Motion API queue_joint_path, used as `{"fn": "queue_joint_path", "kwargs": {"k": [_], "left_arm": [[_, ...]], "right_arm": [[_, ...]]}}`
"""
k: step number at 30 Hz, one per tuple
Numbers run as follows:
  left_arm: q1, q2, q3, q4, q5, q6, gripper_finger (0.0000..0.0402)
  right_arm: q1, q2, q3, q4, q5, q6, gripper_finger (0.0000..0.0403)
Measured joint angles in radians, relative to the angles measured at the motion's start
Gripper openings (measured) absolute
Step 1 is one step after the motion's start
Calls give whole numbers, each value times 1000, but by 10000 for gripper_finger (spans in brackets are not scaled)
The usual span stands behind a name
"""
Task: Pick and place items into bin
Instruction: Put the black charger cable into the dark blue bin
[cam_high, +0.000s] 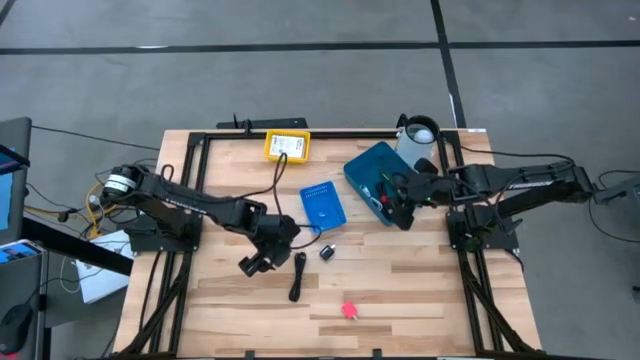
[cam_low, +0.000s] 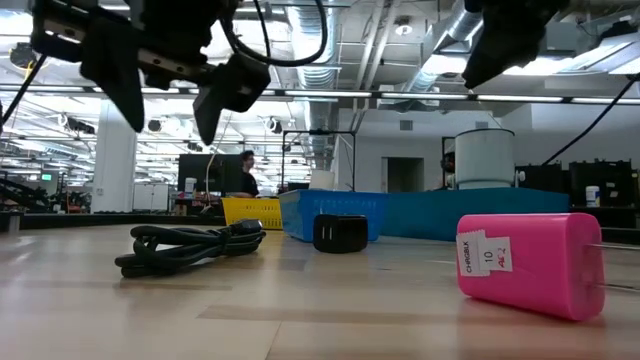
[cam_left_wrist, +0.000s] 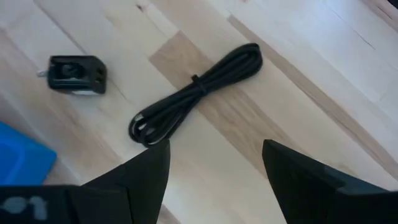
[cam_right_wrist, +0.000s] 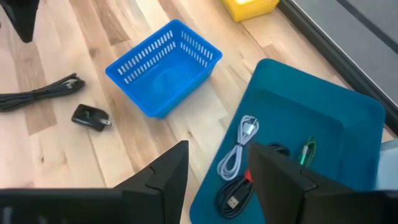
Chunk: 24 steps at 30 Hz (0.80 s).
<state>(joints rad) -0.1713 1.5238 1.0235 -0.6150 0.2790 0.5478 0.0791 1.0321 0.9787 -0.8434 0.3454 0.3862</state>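
Observation:
A coiled black cable (cam_high: 297, 277) lies flat on the wooden table; it also shows in the left wrist view (cam_left_wrist: 196, 93). A small black charger (cam_high: 327, 252) and a pink charger (cam_high: 349, 310) lie near it. My left gripper (cam_high: 255, 262) hangs open and empty above the table just left of the cable (cam_left_wrist: 216, 149). My right gripper (cam_high: 400, 212) is open and empty above the near edge of the teal bin (cam_high: 378, 180), (cam_right_wrist: 219, 149). The bin holds a white cable (cam_right_wrist: 239, 152), a black cable (cam_right_wrist: 233, 196) and a green piece (cam_right_wrist: 308, 149). A white packet shows in the yellow box.
A blue slotted basket (cam_high: 322, 205) stands between the arms, left of the teal bin. A yellow box (cam_high: 287, 146) and a white cylinder (cam_high: 418, 135) stand at the far edge. A black frame (cam_high: 190, 180) runs along the table's sides. Bare wood lies toward the near edge.

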Motion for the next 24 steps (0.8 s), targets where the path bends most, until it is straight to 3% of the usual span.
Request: {"fn": "queue_joint_path", "kwargs": {"k": [7,11,16,24], "left_arm": [[-26,0,-14,11,-9,-35,245],[-46,0,-14,92,-72,-58,245],[-81,0,-14,144,-193,67,245],[-92,46,-9,156,-216,228,245]], "right_arm": [[12,2,0,-9,0,0,152],[12,2,0,-16,-1,0,153],[15,2,0,-36,-5,0,152],[47,2,0,-92,-7,2,149]]}}
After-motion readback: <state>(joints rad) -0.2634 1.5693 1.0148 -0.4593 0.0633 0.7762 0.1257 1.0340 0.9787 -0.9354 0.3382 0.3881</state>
